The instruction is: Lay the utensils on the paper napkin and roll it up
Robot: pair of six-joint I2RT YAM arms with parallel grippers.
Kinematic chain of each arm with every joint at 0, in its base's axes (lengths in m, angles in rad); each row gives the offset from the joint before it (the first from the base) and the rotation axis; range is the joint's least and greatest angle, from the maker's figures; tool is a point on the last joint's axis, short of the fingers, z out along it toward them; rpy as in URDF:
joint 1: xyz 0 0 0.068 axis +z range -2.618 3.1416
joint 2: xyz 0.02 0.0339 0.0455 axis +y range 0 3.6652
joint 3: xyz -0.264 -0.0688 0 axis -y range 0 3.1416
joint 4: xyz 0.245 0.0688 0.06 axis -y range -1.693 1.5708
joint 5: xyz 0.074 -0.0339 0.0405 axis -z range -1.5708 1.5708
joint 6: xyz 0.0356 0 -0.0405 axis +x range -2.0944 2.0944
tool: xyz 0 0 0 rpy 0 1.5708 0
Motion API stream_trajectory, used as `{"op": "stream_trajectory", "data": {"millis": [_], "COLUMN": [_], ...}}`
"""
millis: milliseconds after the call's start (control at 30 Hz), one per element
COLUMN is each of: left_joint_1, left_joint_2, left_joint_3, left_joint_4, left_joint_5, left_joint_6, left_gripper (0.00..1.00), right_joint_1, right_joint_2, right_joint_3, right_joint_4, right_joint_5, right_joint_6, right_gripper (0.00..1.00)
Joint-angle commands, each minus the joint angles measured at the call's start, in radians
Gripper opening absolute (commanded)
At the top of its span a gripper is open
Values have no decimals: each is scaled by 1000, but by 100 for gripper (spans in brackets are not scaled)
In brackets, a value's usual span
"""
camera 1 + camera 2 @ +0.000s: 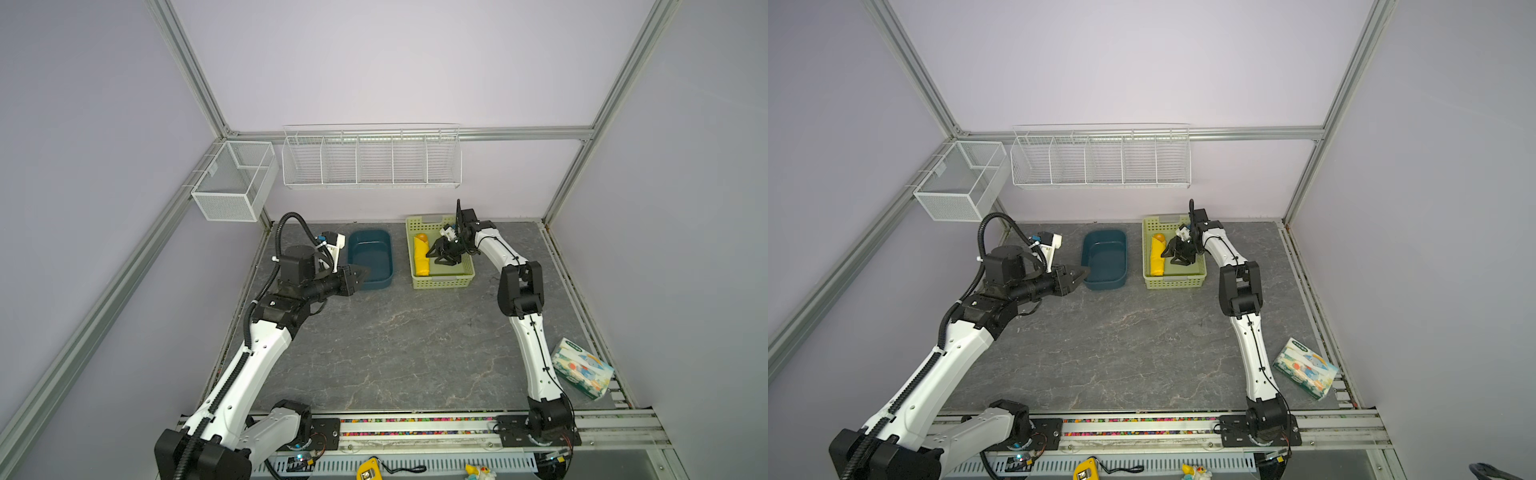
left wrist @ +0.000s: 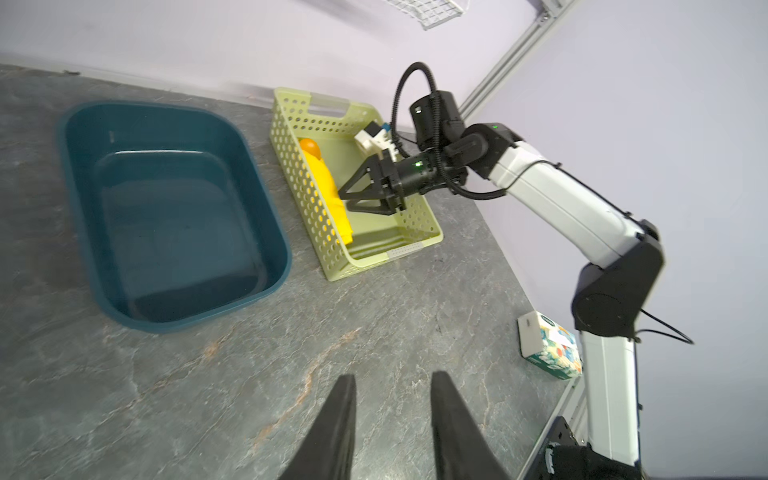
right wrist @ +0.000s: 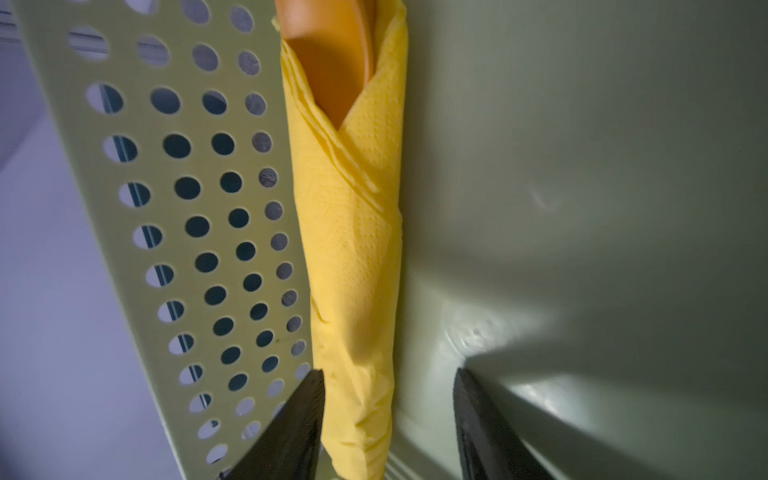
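The soft, light, rolled yellow paper napkin (image 3: 353, 249) lies by the wall inside the pale green holed plastic basket (image 1: 442, 282). Stiff orange-brown utensils (image 3: 328, 54) poke out. The right end effector (image 3: 389, 370) and left end effector (image 2: 394, 375) are spread and empty. I think a gentle pinch at its middle is best.

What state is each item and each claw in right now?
Yellow paper napkin: rolled up.
Orange-brown utensils: wrapped inside it, one end poking out.
Pale green perforated plastic basket: upright, holds the roll against one side wall.
Dark teal plastic tub: upright, empty.
Patterned tissue pack: lying flat, away from both claws.
Left claw: open, empty.
Right claw: open at the roll, not clamped on it.
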Motion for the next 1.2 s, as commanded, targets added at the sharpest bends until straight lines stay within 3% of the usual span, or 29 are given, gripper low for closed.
{"op": "stream_trajectory", "data": {"millis": [0, 67, 100, 133, 200, 267, 300, 433, 600, 867, 1033, 1167], "left_joint_1": [7, 7, 6, 5, 6, 6, 6, 6, 5, 6, 8, 16], "left_joint_2": [21, 32, 37, 42, 45, 49, 52, 73, 110, 174, 199, 225], "left_joint_3": [-21, -26, -28, -31, -38, -45, -46, -50, -58, -66, -139, -180], "left_joint_4": [-41, -40, -39, -36, -25, -9, -2, 20, 49, 116, 217, 277], "left_joint_5": [-98, -127, -145, -165, -201, -233, -248, -302, -396, -671, -917, -1018], "left_joint_6": [23, 20, 17, 15, 8, 3, 2, 1, 5, 45, 85, 145], "left_gripper": [42, 48, 51, 55, 60, 80, 85, 94, 96, 95, 96, 96], "right_joint_1": [1, 1, 1, 1, 1, 1, 1, -2, -11, -83, -133, -171], "right_joint_2": [-100, -143, -167, -189, -227, -275, -306, -428, -589, -865, -1023, -1073], "right_joint_3": [-23, -43, -55, -67, -83, -118, -145, -263, -424, -779, -1031, -1187], "right_joint_4": [-102, -110, -115, -120, -146, -153, -147, -117, -46, 156, 338, 456], "right_joint_5": [67, 79, 87, 96, 115, 137, 149, 200, 281, 423, 597, 745], "right_joint_6": [-58, -71, -79, -86, -103, -113, -117, -135, -161, -178, -193, -205], "right_gripper": [62, 79, 94, 88, 88, 88, 88, 88, 88, 88, 88, 88]}}
